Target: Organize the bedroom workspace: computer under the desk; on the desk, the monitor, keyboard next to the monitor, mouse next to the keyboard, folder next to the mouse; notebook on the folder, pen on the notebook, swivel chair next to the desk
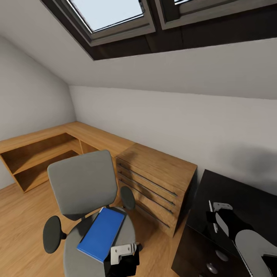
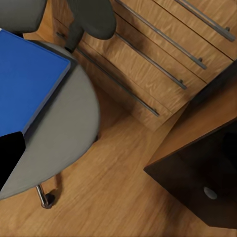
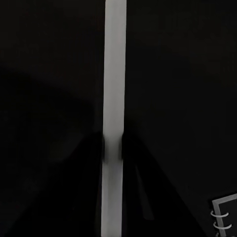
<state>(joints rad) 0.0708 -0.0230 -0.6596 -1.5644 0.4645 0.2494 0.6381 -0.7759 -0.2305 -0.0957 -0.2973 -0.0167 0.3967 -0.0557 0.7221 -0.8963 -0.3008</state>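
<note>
Two skylights (image 1: 111, 15) sit at the top of the head view, above a white sloped ceiling. Below them a long wooden shelf unit (image 1: 46, 148) runs along the wall at centre left. A wooden chest of drawers (image 1: 156, 184) stands right of centre, just beside a black desk (image 1: 234, 192) in the lower right. My swivel chair (image 1: 82, 182) fills the lower left, grey, its backrest upright and its round seat low in the frame. On that seat lies the blue folder (image 1: 102, 232), flat, tilted toward the upper right.

My left gripper (image 1: 124, 254) hangs at the bottom centre, just beside the near corner of the folder; I cannot tell whether its fingers are spread or pressed together. In its wrist view the folder (image 2: 24, 84) sits at the upper left on the seat (image 2: 64, 143).

My right gripper (image 1: 219, 215) is over the desk at the lower right. In its wrist view the dark fingers pinch a thin white strip (image 3: 114, 98) running from top to bottom; I cannot tell what it is.
</note>
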